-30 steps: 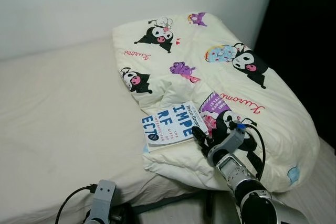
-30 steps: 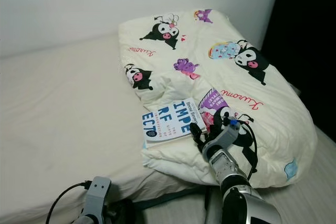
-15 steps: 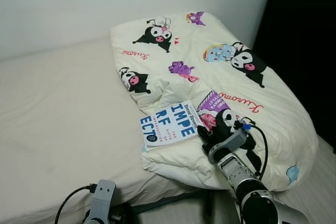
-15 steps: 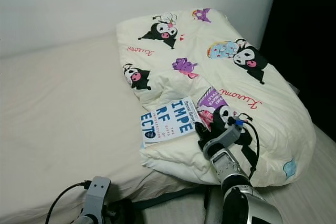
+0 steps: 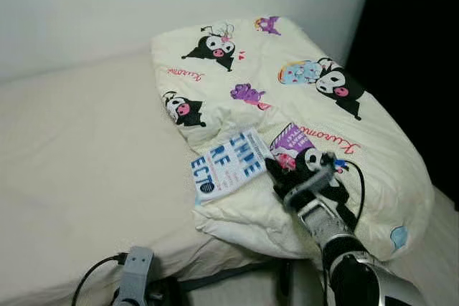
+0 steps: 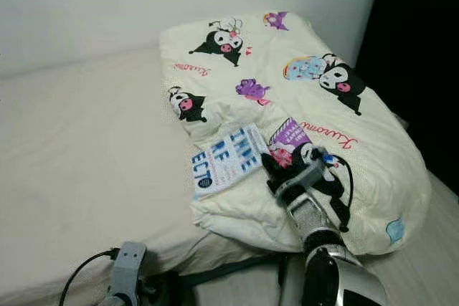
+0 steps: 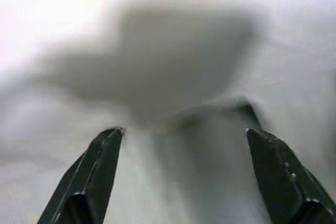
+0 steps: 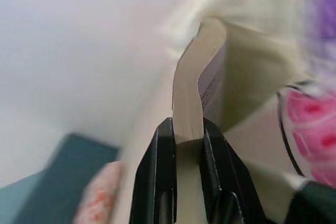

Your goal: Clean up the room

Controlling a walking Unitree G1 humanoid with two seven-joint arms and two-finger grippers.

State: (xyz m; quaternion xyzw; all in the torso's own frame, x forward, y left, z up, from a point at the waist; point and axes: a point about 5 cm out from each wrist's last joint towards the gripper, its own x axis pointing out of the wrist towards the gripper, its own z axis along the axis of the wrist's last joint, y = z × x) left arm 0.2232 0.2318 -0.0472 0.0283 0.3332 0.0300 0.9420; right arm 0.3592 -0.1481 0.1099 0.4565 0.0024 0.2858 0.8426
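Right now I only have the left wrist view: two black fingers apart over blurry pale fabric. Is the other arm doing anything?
Observer: Yes. The right claw is shut on the edge of a book, pinching its page block.
Operator: Where is that book?
Observer: On a cream quilt with cartoon prints, near the quilt's front edge, on the bed.
Operator: Flat or lifted?
Observer: Its gripped side is raised and the pages bend in the right wrist view; the far side rests on the quilt.
Operator: And my left claw?
Observer: The left arm sits low at the bed's front edge.
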